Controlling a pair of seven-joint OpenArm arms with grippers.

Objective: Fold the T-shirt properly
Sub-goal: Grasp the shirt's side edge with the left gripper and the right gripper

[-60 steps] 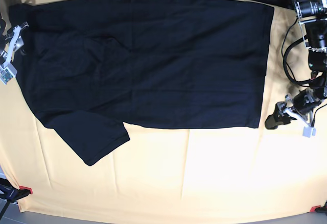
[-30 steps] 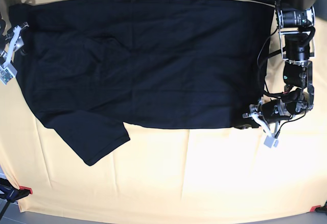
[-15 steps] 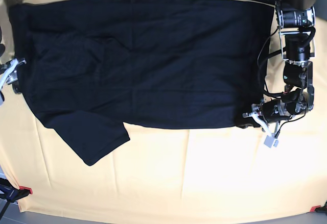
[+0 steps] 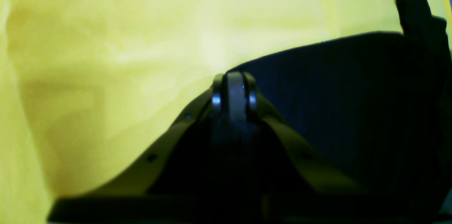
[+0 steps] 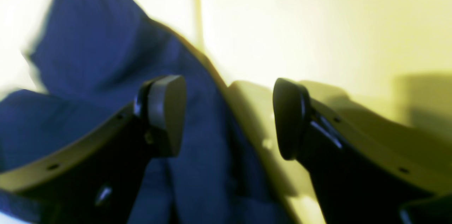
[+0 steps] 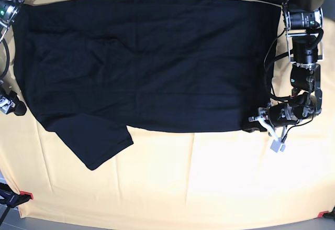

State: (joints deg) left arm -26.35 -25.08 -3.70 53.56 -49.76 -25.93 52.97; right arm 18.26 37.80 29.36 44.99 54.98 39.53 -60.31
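From overhead, the black T-shirt (image 6: 146, 62) lies spread flat across the upper half of the desk, on a pale yellow cloth (image 6: 199, 183), with one sleeve (image 6: 91, 143) jutting toward 7 o'clock. At about 4 o'clock the left hand (image 6: 257, 123) sits right at the shirt's lower hem corner (image 6: 250, 127); at 9 o'clock the right hand (image 6: 11, 105) is at the cloth's far edge, just beside the shirt's shoulder side. Through the left wrist camera, the left hand (image 4: 231, 84) has its fingers pressed tight together at the border where dark fabric meets yellow cloth, so it looks to be pinching the hem corner (image 4: 247, 76), though the fabric between the pads is too dark to make out for certain. Through the right wrist camera, the right hand (image 5: 229, 116) stands wide apart, gripping nothing, one finger (image 5: 164, 114) over the blue-black fabric and the other (image 5: 291, 118) over the yellow cloth, straddling the shirt's edge (image 5: 212, 76). The step in hand seems to be taking hold of both ends of the near side before the first fold. Next, I judge, the right hand must drop onto that edge and close on it, catching the shirt only and not the cloth under it, before either arm lifts.
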